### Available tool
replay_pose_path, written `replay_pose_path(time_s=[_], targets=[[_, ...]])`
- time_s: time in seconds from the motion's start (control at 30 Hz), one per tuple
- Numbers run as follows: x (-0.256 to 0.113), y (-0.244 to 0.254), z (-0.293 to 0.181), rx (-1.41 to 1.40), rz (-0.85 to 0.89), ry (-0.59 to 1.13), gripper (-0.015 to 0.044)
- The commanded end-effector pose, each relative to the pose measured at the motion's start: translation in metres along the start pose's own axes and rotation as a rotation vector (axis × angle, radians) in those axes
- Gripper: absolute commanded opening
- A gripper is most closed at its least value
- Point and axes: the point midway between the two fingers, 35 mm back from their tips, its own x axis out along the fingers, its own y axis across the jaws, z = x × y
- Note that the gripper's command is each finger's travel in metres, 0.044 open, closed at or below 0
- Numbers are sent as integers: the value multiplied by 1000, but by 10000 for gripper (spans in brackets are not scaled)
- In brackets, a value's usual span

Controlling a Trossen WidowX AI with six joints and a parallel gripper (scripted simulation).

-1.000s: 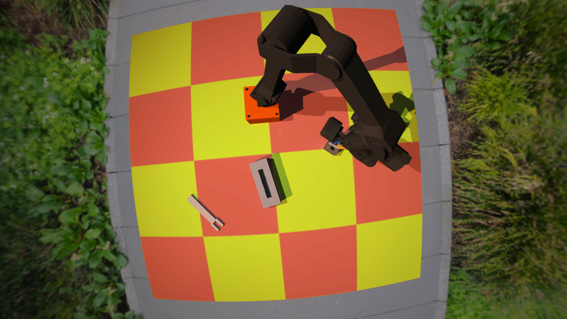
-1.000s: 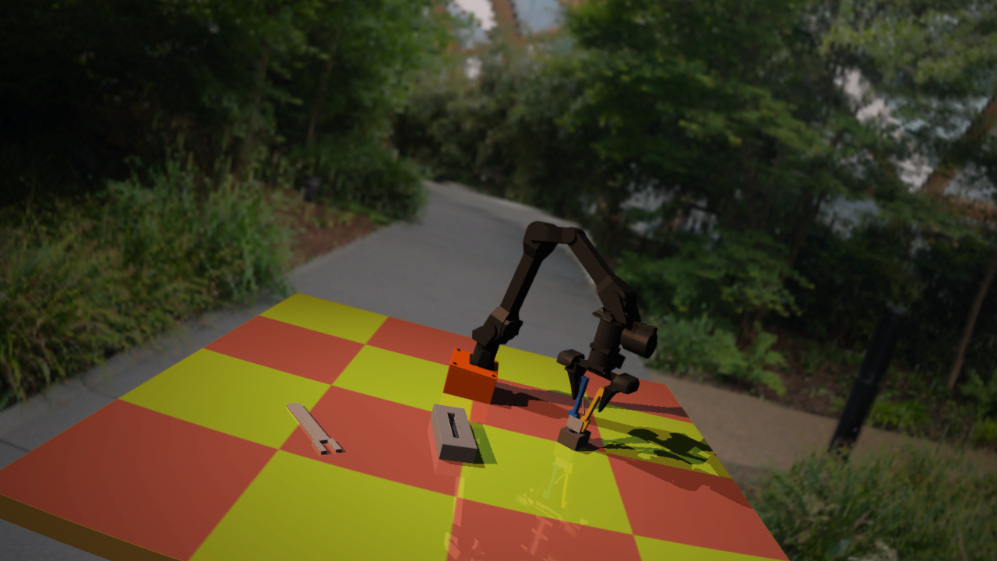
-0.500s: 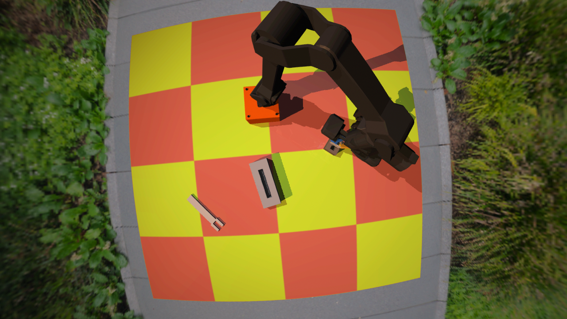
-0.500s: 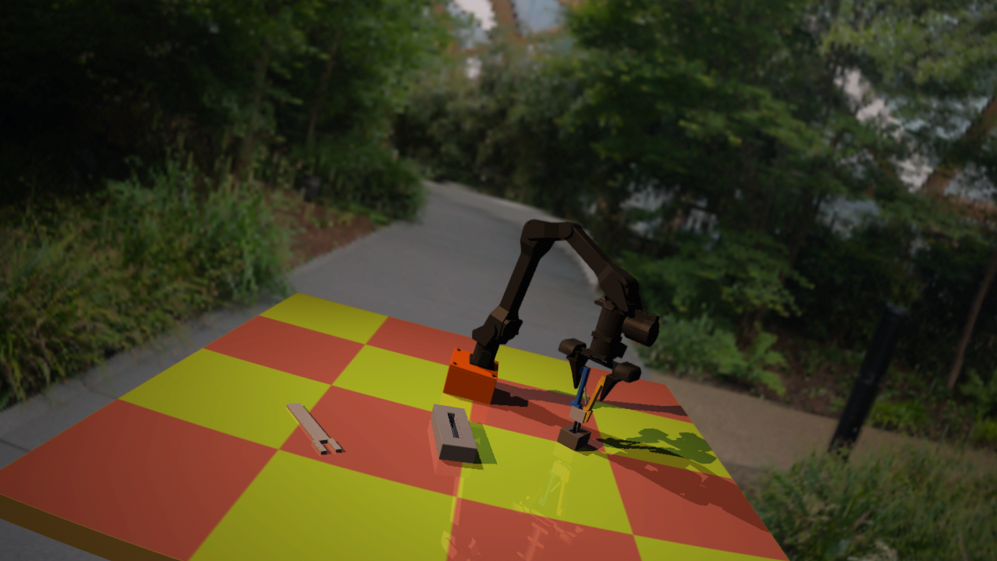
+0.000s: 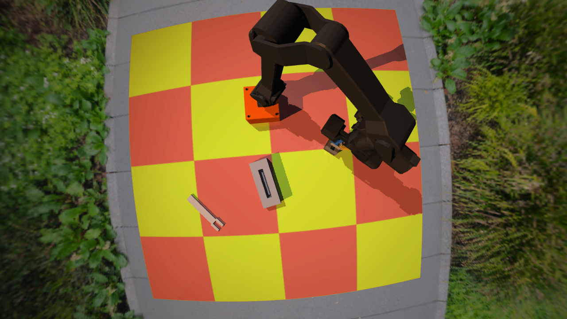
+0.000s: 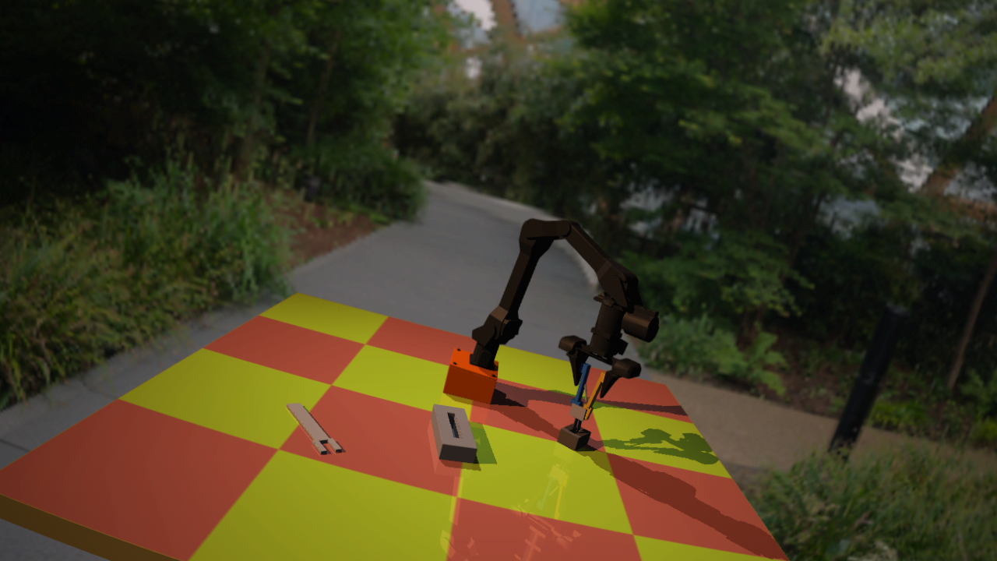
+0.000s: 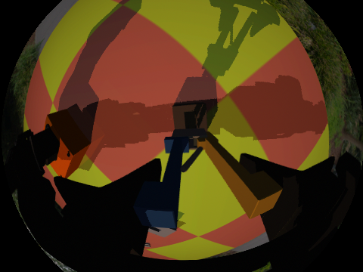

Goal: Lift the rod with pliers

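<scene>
As the arm (image 5: 359, 81) (image 6: 514, 282) arches over a checkered table (image 5: 317, 258) (image 6: 334, 488) outdoors, we see its gripper (image 5: 340, 141) (image 6: 591, 389) (image 7: 202, 162) pointing down and gripping the pliers (image 5: 336, 141) (image 6: 579, 411) (image 7: 190, 133) by their spread handles. We find the blue handle (image 6: 583, 380) (image 7: 174, 162) against one finger and the orange handle (image 6: 596, 393) (image 7: 236, 174) against the other, forming a V that narrows toward the head. Below, we make out the dark jaws reaching down to the holster (image 5: 327, 147) (image 6: 573, 439) (image 7: 181, 117), a small square block on the table, with the pliers' head raised above its top. We cannot tell whether the jaw tips are wholly out of it.

Well apart from the holster, we see the pale block (image 5: 257, 174) (image 6: 456, 453) with its long, narrow channel (image 5: 261, 174) (image 6: 452, 425) facing up. Inside the channel lies the rod (image 5: 266, 184), a thin grey strip from above; the lift from the channel has yet to be made. Past the block, on the side away from the holster, we spot a pale bar (image 5: 203, 208) (image 6: 304, 420) with a forked end, lying flat on the table. The arm stands on an orange base (image 5: 261, 114) (image 6: 470, 376) (image 7: 68, 160), its shadow and the arm's falling across red and yellow squares.
</scene>
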Motion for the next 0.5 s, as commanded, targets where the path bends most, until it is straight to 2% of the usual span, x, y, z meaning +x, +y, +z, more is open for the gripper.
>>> replay_pose_path(time_s=[0.0, 0.47], targets=[[-4, -2, -6, 46, -13, 0, 321], [-3, -1, -27, 195, -9, 5, 321]])
